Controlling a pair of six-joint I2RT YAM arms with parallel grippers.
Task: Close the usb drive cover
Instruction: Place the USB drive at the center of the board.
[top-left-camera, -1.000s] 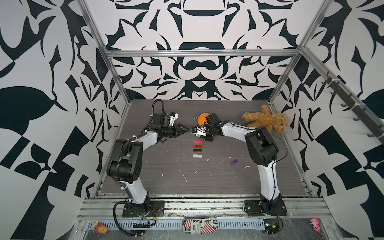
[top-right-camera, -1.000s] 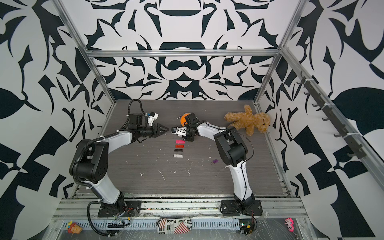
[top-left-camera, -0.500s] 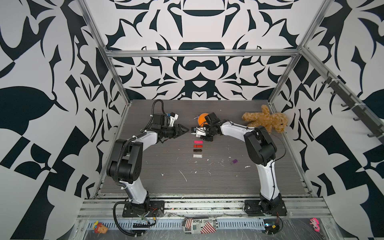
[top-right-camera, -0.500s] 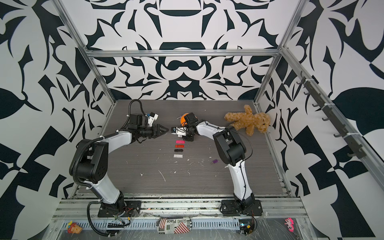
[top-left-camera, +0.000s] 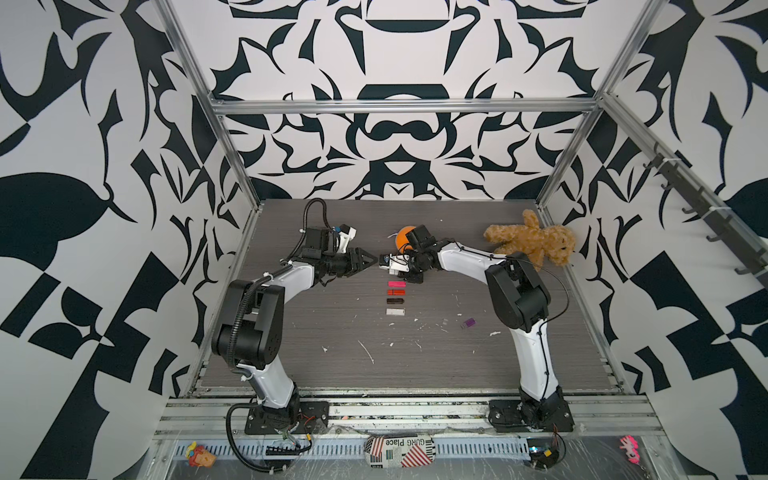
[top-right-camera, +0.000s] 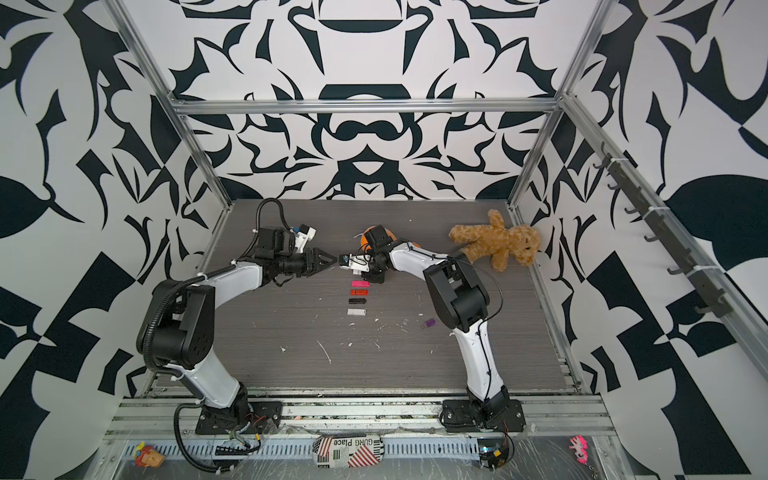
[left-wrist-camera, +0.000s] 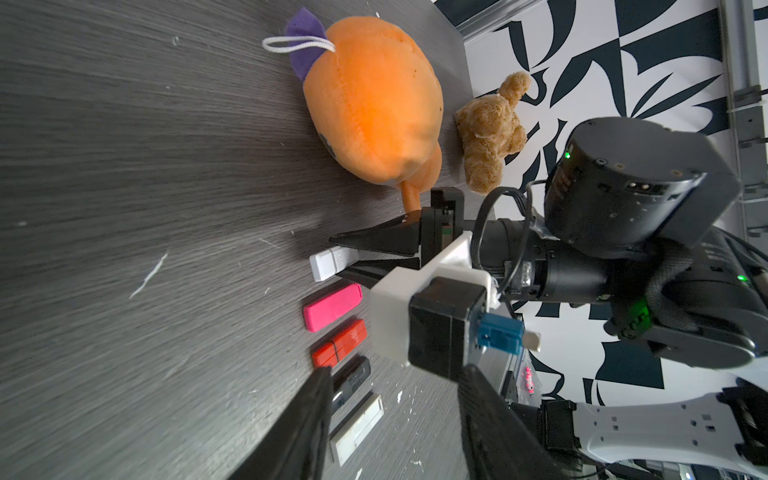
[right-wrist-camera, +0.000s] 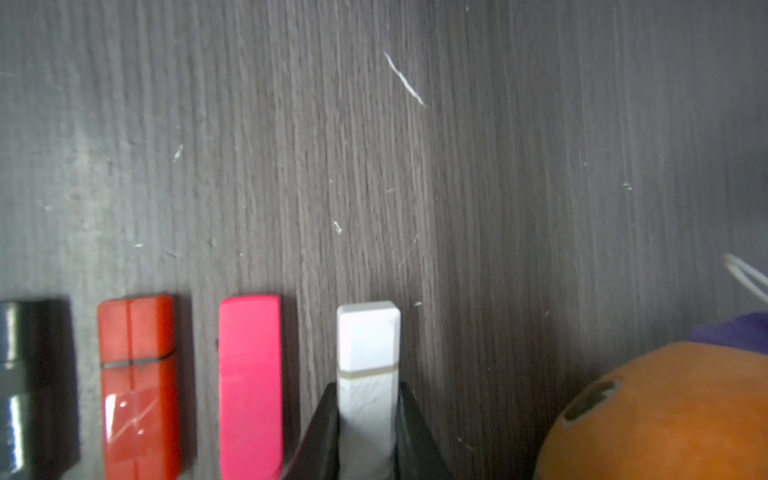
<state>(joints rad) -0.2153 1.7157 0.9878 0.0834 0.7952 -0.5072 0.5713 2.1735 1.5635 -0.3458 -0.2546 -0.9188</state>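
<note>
At the far middle of the surface (top-left-camera: 332, 332), the left claw (top-left-camera: 374, 261) hangs with its jaws apart and empty, tips aimed toward the right arm. Just past those tips, low at the surface, is the white USB drive (right-wrist-camera: 369, 374), its long axis in line with both claws and its cap (right-wrist-camera: 369, 332) end facing the left claw. A thin seam shows under the cap, so it likely wants a last push along that axis. The right claw (right-wrist-camera: 368, 387) pinches the drive's body. The pink drive (right-wrist-camera: 249, 386) lies just beside it.
</note>
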